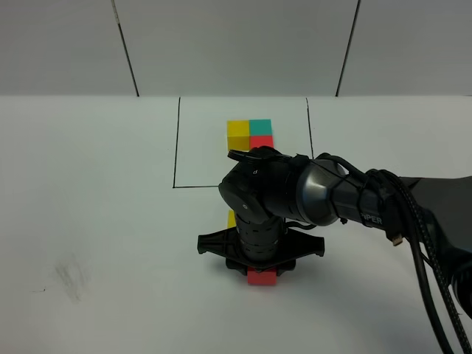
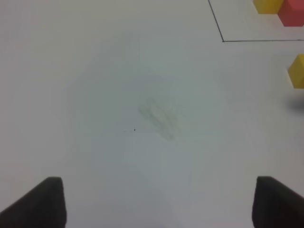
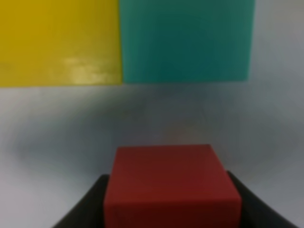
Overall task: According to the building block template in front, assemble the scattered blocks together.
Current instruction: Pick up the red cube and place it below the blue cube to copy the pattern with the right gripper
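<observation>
Right gripper: my right gripper (image 1: 259,264) points straight down at the table (image 1: 110,221) near the middle of the high view. Its arm reaches in from the right and hides much of what lies beneath.
Right jaws: pinching the red cube (image 3: 172,185). A dark finger (image 3: 83,211) hugs each side face, and I see no gap.
Red cube: directly under my right wrist. In the high view only its near edge peeks out below the gripper. I cannot tell whether it sits on the table or hangs just off it.
Yellow cube: the loose yellow cube (image 3: 59,40) stands side by side with the teal cube (image 3: 185,40), their faces touching.
Teal cube: it faces the red cube across a strip of bare table, so the two are apart. My arm covers it in the high view.
Building block template: the building block template (image 1: 254,131) sits at the far side of the table inside a thin black frame (image 1: 177,140). Its yellow and teal cubes are in a row, and the red one joins the teal one's near side, making an L.
Loose cubes' place: outside the frame, on its near side.
Left gripper: my left gripper (image 2: 159,204) hovers over bare table on the left.
Left jaws: spread wide with nothing between them. Only the two dark fingertips (image 2: 42,202) show.
Smudge: a faint grey smudge (image 2: 159,116) marks the table ahead of my left jaws.
</observation>
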Robot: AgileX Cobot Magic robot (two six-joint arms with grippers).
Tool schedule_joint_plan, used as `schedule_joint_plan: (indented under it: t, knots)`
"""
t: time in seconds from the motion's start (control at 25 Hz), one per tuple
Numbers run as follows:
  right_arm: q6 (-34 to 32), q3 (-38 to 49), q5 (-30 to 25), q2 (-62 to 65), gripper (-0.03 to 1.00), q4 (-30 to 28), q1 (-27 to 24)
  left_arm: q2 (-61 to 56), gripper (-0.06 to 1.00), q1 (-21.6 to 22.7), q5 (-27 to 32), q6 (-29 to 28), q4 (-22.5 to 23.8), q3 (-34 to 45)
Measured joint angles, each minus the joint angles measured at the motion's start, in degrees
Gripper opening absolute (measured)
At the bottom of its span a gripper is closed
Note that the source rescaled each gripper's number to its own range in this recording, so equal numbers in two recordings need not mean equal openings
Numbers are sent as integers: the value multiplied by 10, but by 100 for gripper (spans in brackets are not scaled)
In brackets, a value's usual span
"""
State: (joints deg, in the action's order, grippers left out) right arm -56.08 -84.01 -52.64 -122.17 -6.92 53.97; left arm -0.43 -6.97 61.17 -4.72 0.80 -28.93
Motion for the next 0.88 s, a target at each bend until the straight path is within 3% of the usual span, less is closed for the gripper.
schedule_joint_plan:
  t: [0.88]
  knots:
    - [-21,-7,25,-2,1,-50,0,0,76,0,0,0,0,0]
